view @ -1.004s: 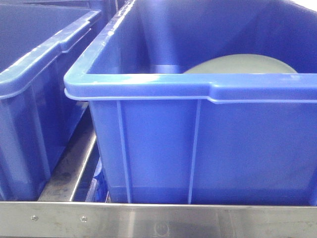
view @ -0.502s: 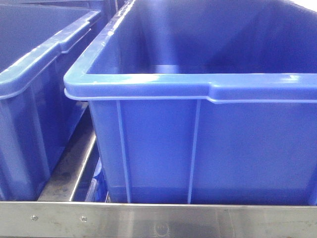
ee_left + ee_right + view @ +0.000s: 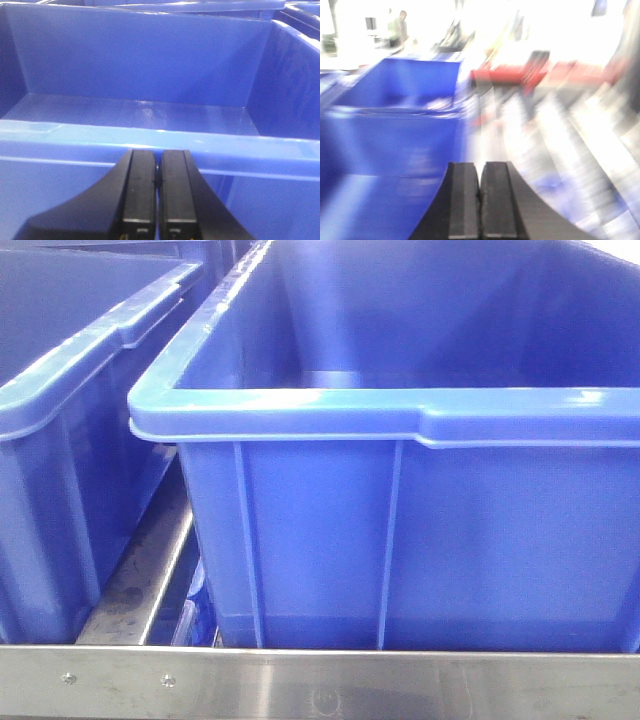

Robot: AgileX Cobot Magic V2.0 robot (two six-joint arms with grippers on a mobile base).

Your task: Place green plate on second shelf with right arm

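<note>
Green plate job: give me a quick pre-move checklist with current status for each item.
1. Green plate located: not ok, it shows in no view.
2. Right end effector holding the plate: not ok, fingers shut together with nothing between.
3. Left end effector clear: ok, shut and empty at the blue bin rim.
4. Large blue bin contents: cannot tell, floor is hidden in the front view.
5. Right wrist view usable: not ok, heavily blurred.
6. Second shelf located: cannot tell.

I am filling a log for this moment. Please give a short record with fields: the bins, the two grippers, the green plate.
large bin: blue bin, what shows of its inside holds nothing
second bin: blue bin at left
support: metal rail in front
left gripper: shut, holds nothing, before a bin rim
right gripper: shut, holds nothing, view blurred
green plate: in no view
</note>
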